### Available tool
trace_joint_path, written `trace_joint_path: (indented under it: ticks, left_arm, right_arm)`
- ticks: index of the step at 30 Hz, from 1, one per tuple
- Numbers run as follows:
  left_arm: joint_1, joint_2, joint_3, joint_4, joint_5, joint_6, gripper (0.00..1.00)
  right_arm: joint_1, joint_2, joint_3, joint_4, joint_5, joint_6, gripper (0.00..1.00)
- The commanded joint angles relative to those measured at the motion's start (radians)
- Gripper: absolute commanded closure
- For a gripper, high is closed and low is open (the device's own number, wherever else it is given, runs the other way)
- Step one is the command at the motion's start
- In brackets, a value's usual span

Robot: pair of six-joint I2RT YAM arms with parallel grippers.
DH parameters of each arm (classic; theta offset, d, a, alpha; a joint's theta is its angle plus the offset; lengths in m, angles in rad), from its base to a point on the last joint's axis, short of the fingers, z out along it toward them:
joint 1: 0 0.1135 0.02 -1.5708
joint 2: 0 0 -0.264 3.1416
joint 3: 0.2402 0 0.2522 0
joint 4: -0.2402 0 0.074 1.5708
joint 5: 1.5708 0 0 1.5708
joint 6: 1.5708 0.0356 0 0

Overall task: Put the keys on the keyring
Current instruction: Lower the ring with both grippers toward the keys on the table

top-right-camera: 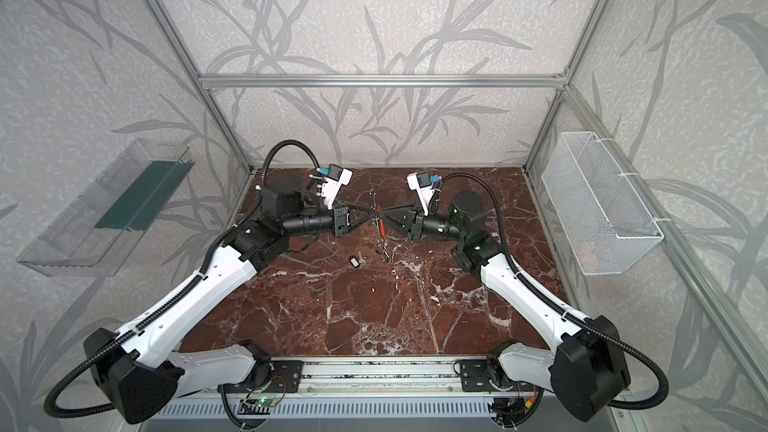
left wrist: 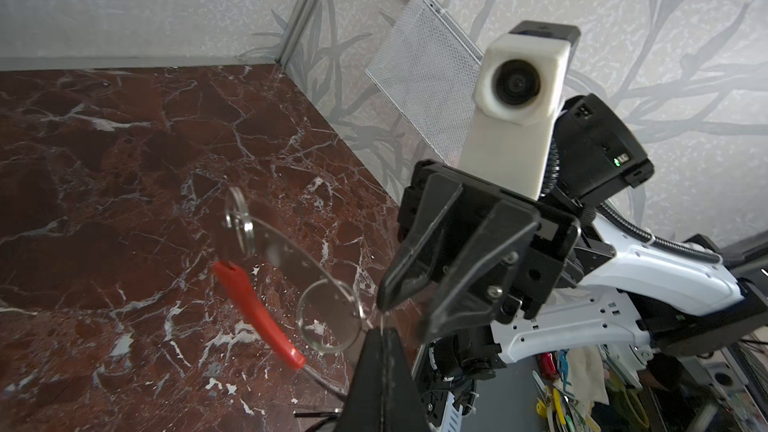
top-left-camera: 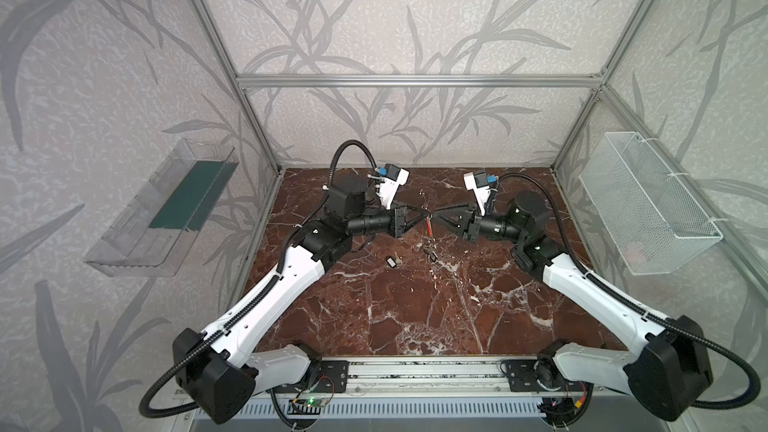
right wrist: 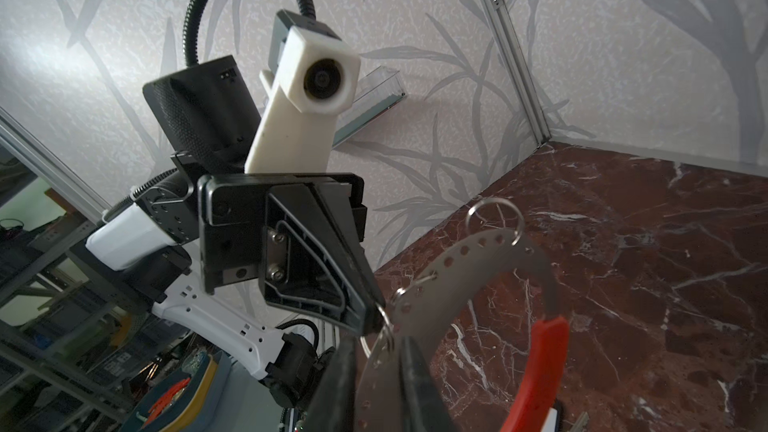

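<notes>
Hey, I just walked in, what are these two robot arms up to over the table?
The two arms meet in mid-air above the marble table, with the grey keyring and its red segment between them. The left gripper is shut on the keyring and holds it off the table. The fingers of the right gripper stand slightly apart on either side of the band, so it does not seem to grip. Some keys already hang from the keyring; a fob and a small key lie loose on the table below.
</notes>
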Motion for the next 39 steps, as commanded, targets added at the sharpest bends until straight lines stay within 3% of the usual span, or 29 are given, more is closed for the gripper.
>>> trace_joint_path:
  ticks: [1, 20, 28, 39]
  left_arm:
    - [0.012, -0.033, -0.006, -0.009, -0.029, -0.003, 1.00]
    - [0.011, -0.025, 0.008, -0.017, -0.016, 0.006, 1.00]
    - [0.012, -0.005, 0.030, -0.031, 0.081, 0.040, 1.00]
    - [0.008, 0.012, 0.042, -0.026, 0.103, 0.038, 1.00]
  right_arm:
    - [-0.032, -0.046, -0.015, 0.064, 0.021, 0.025, 0.70]
    - [-0.051, -0.033, -0.026, 0.088, 0.002, 0.039, 0.70]
    - [-0.009, 0.006, 0.048, -0.019, -0.054, -0.030, 0.71]
    - [0.019, 0.047, 0.080, -0.077, -0.094, -0.060, 0.74]
